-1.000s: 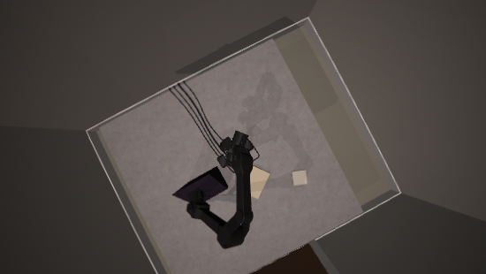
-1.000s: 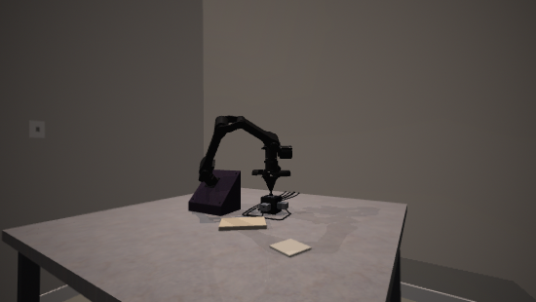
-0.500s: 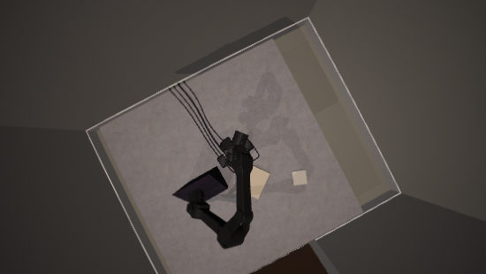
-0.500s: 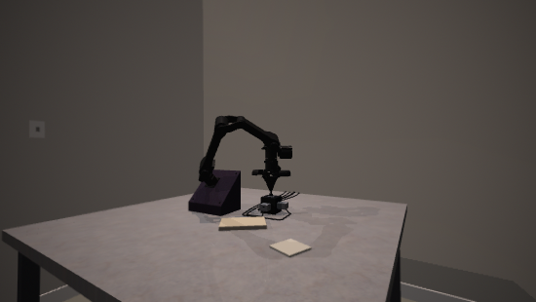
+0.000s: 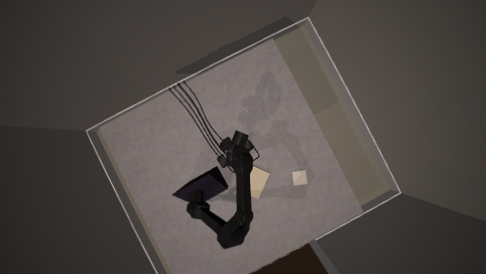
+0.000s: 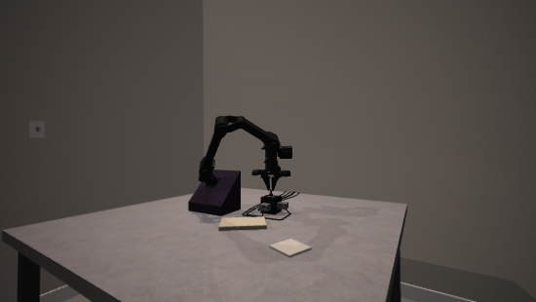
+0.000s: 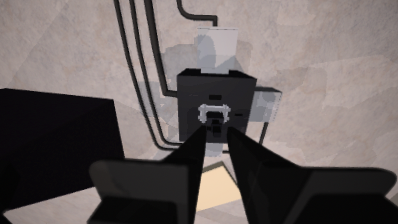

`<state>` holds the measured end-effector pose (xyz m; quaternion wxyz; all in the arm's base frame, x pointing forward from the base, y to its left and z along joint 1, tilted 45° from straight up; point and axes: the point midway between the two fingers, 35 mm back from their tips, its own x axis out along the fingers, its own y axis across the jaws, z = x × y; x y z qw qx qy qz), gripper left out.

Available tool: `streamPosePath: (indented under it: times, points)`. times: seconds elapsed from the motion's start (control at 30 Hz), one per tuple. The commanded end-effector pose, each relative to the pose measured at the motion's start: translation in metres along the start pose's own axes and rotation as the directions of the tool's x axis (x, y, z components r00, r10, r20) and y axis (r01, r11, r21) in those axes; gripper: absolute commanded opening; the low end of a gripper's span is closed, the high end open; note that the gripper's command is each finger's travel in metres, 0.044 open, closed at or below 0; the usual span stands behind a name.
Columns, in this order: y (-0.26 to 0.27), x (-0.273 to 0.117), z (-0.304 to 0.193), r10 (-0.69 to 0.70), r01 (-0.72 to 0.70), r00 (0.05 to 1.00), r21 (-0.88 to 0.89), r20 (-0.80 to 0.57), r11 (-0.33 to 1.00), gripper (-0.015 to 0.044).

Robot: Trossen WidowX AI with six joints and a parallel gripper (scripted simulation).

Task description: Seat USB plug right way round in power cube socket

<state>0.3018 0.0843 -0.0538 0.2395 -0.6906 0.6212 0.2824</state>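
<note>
The black power cube (image 6: 271,200) (image 7: 190,107) stands on the table with its top facing up. In the wrist view, a pale bracket-shaped outline (image 7: 214,106) surrounds the socket area on its top. The small dark USB plug (image 7: 216,118) shows there, upright in the cube's top. How deep it sits and which way round it is cannot be told. My gripper (image 6: 271,189) (image 7: 216,130) points straight down just above the cube. Its fingers are a little apart, with a narrow gap at the plug's near side, and hold nothing. In the top view the arm hides the cube's top.
Pale grey plugs (image 7: 217,50) (image 7: 265,106) stick out of the cube's sides, with black cables (image 5: 194,112) (image 7: 155,55) running off. A dark wedge-shaped block (image 5: 201,187) (image 6: 214,195) (image 7: 55,145) is under the arm's base. A tan slab (image 5: 261,181) (image 6: 243,223) (image 7: 219,187) and a pale square (image 5: 299,178) (image 6: 290,246) lie nearby.
</note>
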Motion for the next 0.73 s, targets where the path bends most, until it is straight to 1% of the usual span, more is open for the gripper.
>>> streamPosePath:
  times: [0.0,0.33,0.7]
  points:
    - [0.000,0.000,0.000,0.000,0.000,1.000,0.000,0.000,1.000,0.0095]
    - [0.000,0.000,0.000,0.000,0.000,1.000,0.000,0.000,1.000,0.0095]
    - [0.000,-0.011,0.000,0.000,0.000,1.000,0.000,0.001,1.000,0.0095]
